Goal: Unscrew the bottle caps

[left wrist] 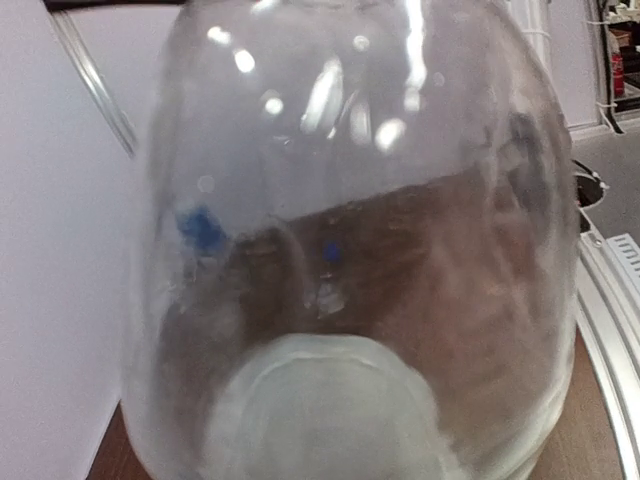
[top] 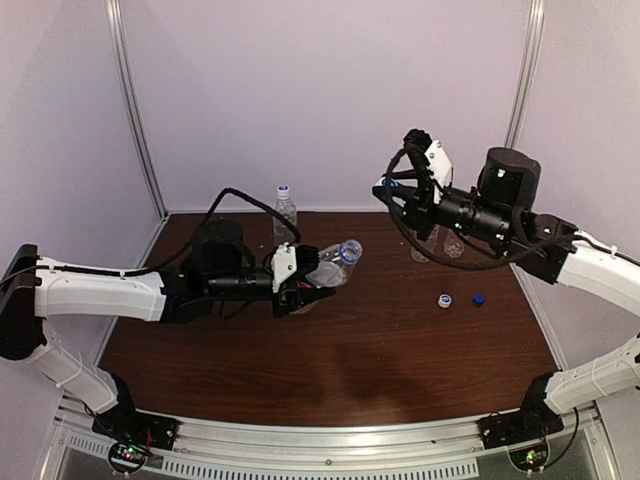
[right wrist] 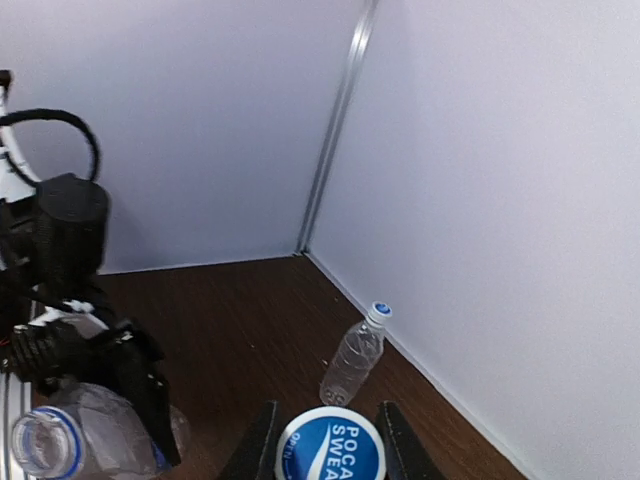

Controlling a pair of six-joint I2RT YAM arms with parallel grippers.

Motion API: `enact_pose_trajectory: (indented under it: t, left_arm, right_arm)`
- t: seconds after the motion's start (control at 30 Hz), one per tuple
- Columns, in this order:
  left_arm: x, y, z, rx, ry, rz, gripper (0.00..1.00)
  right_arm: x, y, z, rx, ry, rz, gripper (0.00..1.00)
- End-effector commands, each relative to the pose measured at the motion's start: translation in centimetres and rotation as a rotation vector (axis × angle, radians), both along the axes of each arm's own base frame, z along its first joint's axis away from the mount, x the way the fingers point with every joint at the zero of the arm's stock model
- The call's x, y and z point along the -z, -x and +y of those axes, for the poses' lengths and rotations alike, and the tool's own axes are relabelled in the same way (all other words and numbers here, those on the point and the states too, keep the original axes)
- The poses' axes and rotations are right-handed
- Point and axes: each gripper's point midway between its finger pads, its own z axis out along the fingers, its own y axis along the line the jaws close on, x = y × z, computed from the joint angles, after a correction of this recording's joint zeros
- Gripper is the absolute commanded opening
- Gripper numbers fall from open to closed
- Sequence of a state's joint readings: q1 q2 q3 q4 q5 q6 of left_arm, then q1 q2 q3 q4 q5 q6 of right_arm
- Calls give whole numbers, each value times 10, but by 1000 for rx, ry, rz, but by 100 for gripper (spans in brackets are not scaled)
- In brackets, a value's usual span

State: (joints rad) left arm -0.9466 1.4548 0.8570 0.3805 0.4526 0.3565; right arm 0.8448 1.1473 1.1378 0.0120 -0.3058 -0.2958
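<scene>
My left gripper [top: 304,285] is shut on the lower end of a clear bottle [top: 335,262], which it holds tilted above the table with its open, capless neck towards the right. That bottle [left wrist: 350,250] fills the left wrist view and hides the fingers. My right gripper [top: 389,185] is raised at the back right, shut on a white cap with a blue centre [right wrist: 330,452], which sits between its dark fingers [right wrist: 255,445]. A second clear bottle [top: 285,212] stands upright by the back wall with its white-and-blue cap [right wrist: 378,312] on.
Two loose caps lie on the brown table to the right: a white one with a blue centre [top: 445,299] and a dark blue one [top: 479,299]. Two more clear bottles [top: 426,245] stand behind my right arm. White walls close in the back and both sides.
</scene>
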Motion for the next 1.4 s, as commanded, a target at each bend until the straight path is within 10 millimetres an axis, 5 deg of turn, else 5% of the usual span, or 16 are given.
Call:
enact_pose_trajectory:
  t: [0.0, 0.2, 0.43, 0.63, 1.17, 1.37]
  left_arm:
    - [-56, -47, 33, -310, 185, -50, 38]
    - [-84, -58, 71, -471, 281, -104, 38]
    - [-79, -61, 73, -489, 257, -104, 39]
    - [-77, -61, 73, -488, 254, -102, 40]
    - [-80, -62, 70, -483, 246, -120, 40]
    - [-80, -63, 70, -485, 241, -123, 41]
  right_arm:
    - [102, -89, -41, 486, -20, 326, 0]
    - [208, -105, -65, 595, -149, 544, 0]
    - [310, -118, -68, 643, -9, 681, 0]
    - [344, -123, -93, 723, -44, 694, 0]
    - [403, -106, -101, 739, 99, 779, 9]
    - [399, -104, -102, 740, 114, 790, 40]
